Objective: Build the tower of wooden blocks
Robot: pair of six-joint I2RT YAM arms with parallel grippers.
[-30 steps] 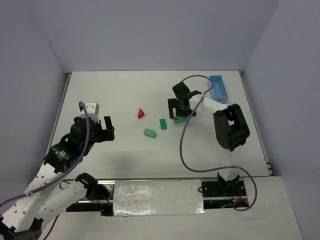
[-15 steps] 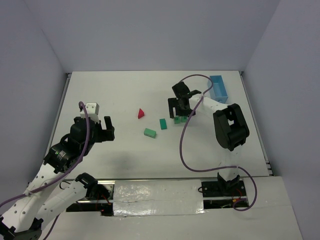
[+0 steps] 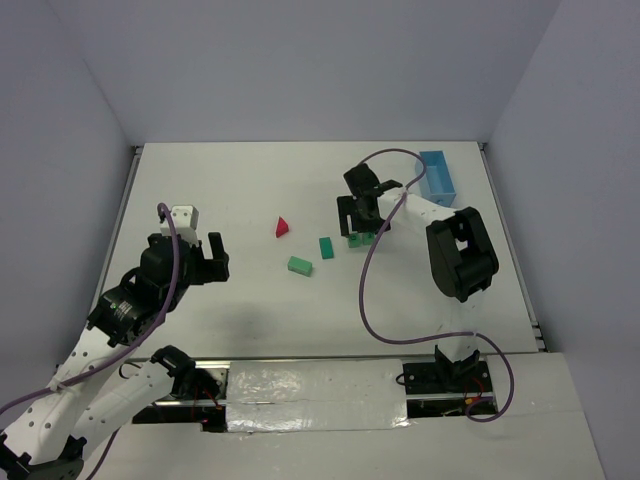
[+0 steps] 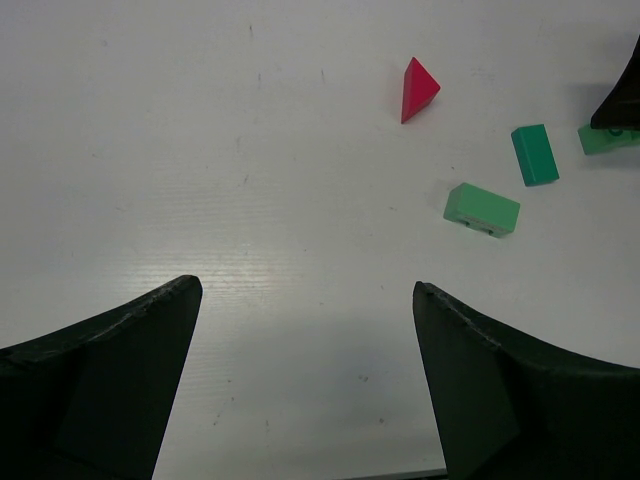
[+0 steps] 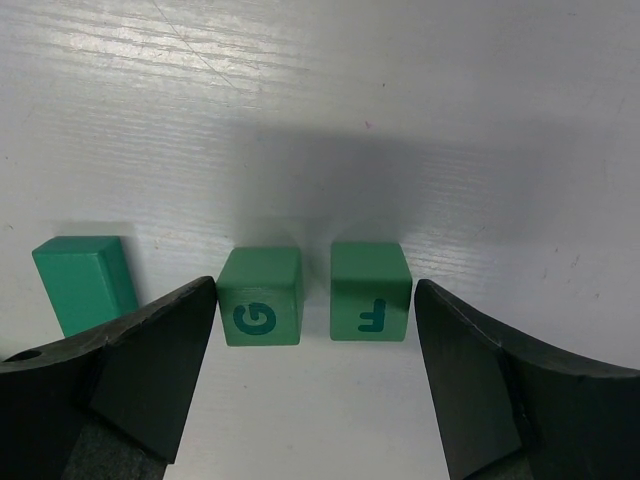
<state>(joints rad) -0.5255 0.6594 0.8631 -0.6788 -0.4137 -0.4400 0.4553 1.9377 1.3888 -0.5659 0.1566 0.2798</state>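
Right gripper is standing wide open and gripping nothing. It is straddling two green cubes: cube G and cube F are sitting side by side on the white table with a narrow gap between them. One finger is sitting just beside cube G, possibly in contact; the wrist view is too tight to say. The opposite one is standing right beside cube F.

Landmark: red roof piece.
- The cube pair is lying to the right of it, slightly nearer the arm bases.
- Green rectangular piece is lying between it and the cubes, just beside cube G.
- Green block is lying nearer the bases than it, a little to the right.
- Light blue tray is sitting well to the right of it, beyond the cubes and toward the back wall.
- Left gripper is hanging well to the left of it and nearer the bases, with jaws spread fully and only bare table between them.

All five pieces are lying singly on the table.
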